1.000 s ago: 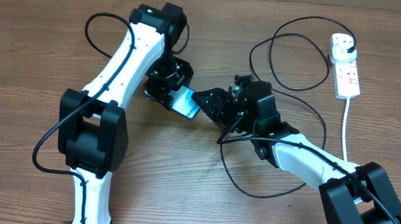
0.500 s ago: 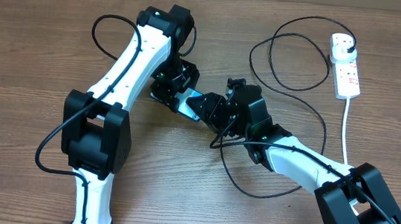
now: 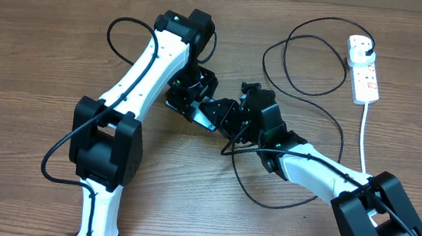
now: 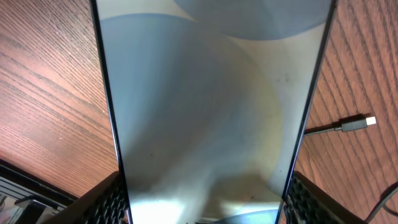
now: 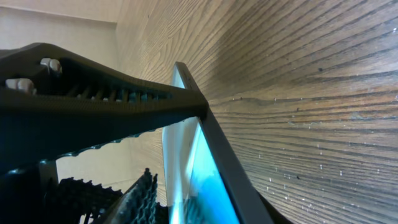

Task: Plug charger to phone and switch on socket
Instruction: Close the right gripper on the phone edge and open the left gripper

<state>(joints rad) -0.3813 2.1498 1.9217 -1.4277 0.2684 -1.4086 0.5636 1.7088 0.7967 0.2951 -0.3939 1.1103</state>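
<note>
My left gripper (image 3: 196, 100) is shut on the phone (image 4: 205, 106), its fingers (image 4: 112, 200) pressing the two long black edges; the glossy screen fills the left wrist view. From above only a sliver of the phone (image 3: 204, 112) shows between the two grippers. My right gripper (image 5: 199, 208) stands open round the phone's end (image 5: 205, 180). A thin gap is left between its ribbed pad (image 5: 142, 196) and the cyan screen. The charger's connector tip (image 4: 356, 124) lies loose on the wood. Its black cable (image 3: 307, 97) loops back to the plug (image 3: 365, 46) in the socket (image 3: 365, 75).
The socket's thick white lead (image 3: 364, 134) runs down the right side of the wooden table (image 3: 29, 52). Cable loops lie under and behind my right arm (image 3: 308, 164). The left gripper's finger (image 5: 93, 106) crosses the right wrist view.
My left arm carried the phone a little to the right, toward the right gripper. The right gripper shifted left and its jaws narrowed around the phone's end.
</note>
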